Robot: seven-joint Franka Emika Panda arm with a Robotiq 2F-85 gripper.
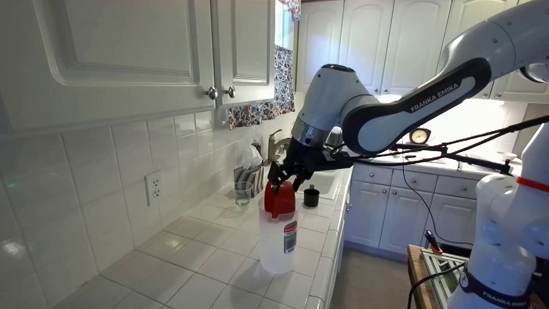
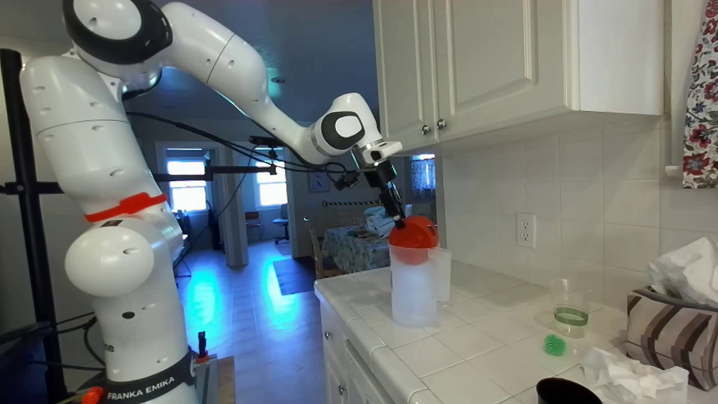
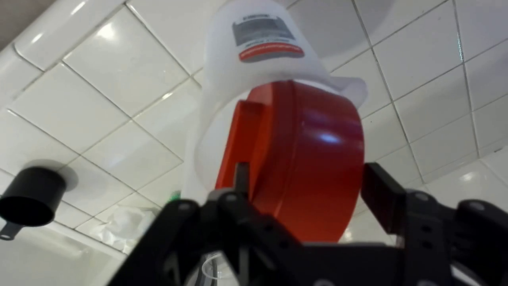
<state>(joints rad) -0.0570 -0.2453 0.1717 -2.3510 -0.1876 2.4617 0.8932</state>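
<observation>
A red lid [image 1: 281,204] stands on edge, tilted, partly down in the mouth of a translucent white pitcher [image 1: 274,249]. The pitcher is upright on the tiled counter and has a grey and red label. In the wrist view the lid [image 3: 317,171] lies between the two black fingers of my gripper [image 3: 305,171]. The right finger appears to touch the lid's outer face; the left one overlaps its raised handle bar, and contact there is unclear. In an exterior view the gripper [image 2: 399,223] comes down at a slant onto the lid [image 2: 412,235].
A clear cup [image 2: 571,317], a green spiky ball [image 2: 555,345], a striped tissue box [image 2: 670,331] and crumpled tissue [image 2: 634,376] are on the counter. A black cup [image 1: 311,196] stands by the sink [image 1: 326,180]. Wall cabinets [image 1: 128,51] overhang the counter.
</observation>
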